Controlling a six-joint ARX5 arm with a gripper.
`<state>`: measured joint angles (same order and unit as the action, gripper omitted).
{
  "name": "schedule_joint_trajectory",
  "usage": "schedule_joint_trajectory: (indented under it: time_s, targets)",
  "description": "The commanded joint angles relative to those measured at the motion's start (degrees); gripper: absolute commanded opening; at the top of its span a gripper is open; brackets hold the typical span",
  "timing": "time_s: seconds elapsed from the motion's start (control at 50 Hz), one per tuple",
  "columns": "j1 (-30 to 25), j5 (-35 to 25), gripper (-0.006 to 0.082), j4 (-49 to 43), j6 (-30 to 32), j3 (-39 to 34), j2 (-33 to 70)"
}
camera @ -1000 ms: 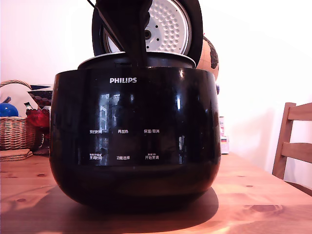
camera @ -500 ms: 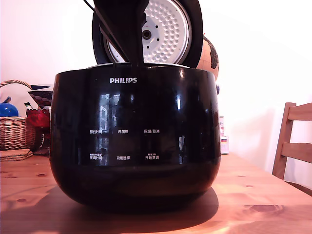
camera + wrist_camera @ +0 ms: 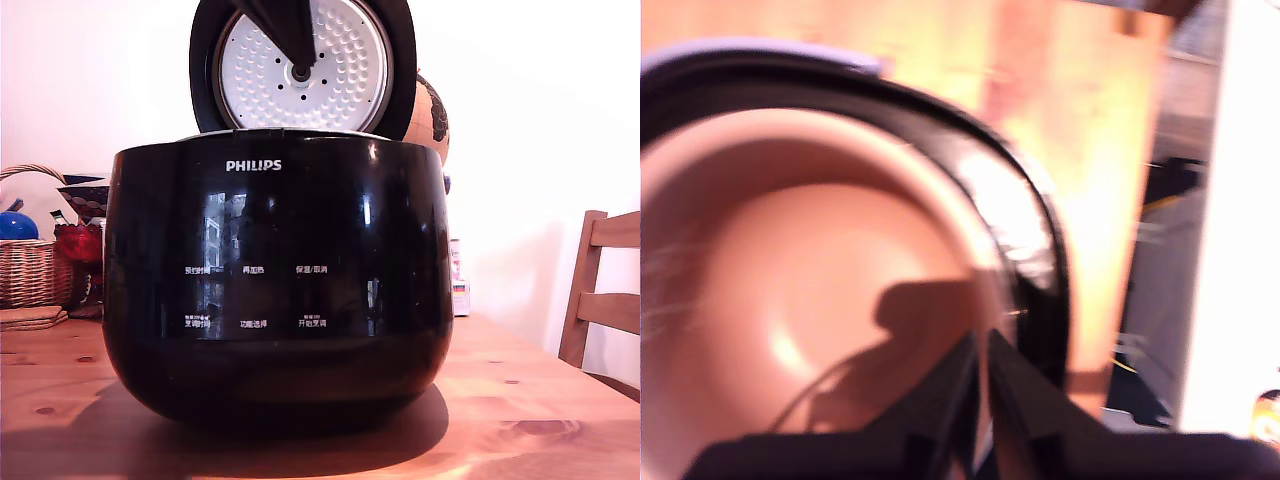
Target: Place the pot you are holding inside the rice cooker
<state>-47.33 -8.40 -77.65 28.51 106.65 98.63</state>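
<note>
Plainly, the biggest thing on the wooden table [image 3: 560, 420] was the rice cooker [image 3: 280, 280], glossy black, with its lid [image 3: 350, 60] standing open above its back edge and showing the dimpled silver plate.

The pot [image 3: 810, 290] sat down inside the rice cooker. In the wrist view its pale, rounded inside was ringed by the cooker's black collar. From the exterior view only a thin light line of rim showed at the cooker's top edge. A second before, that rim stood clear above the cooker's body. Half a second before, it had sunk level with it and the arm reached down to it.

The gripper [image 3: 300, 55] had since risen well above the rice cooker's mouth and hung in front of the lid's plate — apart from the pot, by the look of it. In the wrist view its fingers [image 3: 950, 400] lay close together with only a sliver between them and nothing visibly held. The picture was too blurred to tell whether they had fully closed.

My judgement: the placing was as good as done — the pot had been let go and seated, and what remained was for the arm to draw clear without knocking the lid.
</note>
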Motion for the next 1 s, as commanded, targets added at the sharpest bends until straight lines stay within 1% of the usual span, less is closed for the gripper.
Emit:
schedule_joint_trajectory:
  time_s: [0.0,0.16,0.24,0.26,0.34,0.36,0.38,0.5,0.62,0.72,0.84,0.98]
  targets:
    - [1.81,1.49,-0.0021,0.02,-2.27,0.28,0.24]
    - [6.1,6.97,-0.0021,0.07,-6.23,0.33,-0.15]
    - [8.81,10.05,-0.0021,0.13,-6.27,0.33,-0.85]
    - [9.46,10.78,-0.0022,0.15,-7.76,0.33,-0.96]
    - [12.61,14.12,-0.0021,0.11,-8.83,0.35,-1.6]
    - [13.53,14.12,-0.0022,0.11,-8.83,0.35,-1.81]
    - [14.43,15.93,-0.0022,0.11,-9.27,0.35,-2.03]
    - [20.17,19.06,-0.0022,0.74,-9.44,0.39,-3.13]
    - [25.44,20.81,-0.0021,2.21,-9.68,0.46,-4.22]
    - [29.07,21.03,-0.0022,4.04,-9.94,0.66,-5.07]
    - [32.22,20.98,-0.0021,6.27,-10.6,1.49,-5.77]
    - [34.27,20.9,-0.0022,9.33,-10.6,2.19,-6.12]
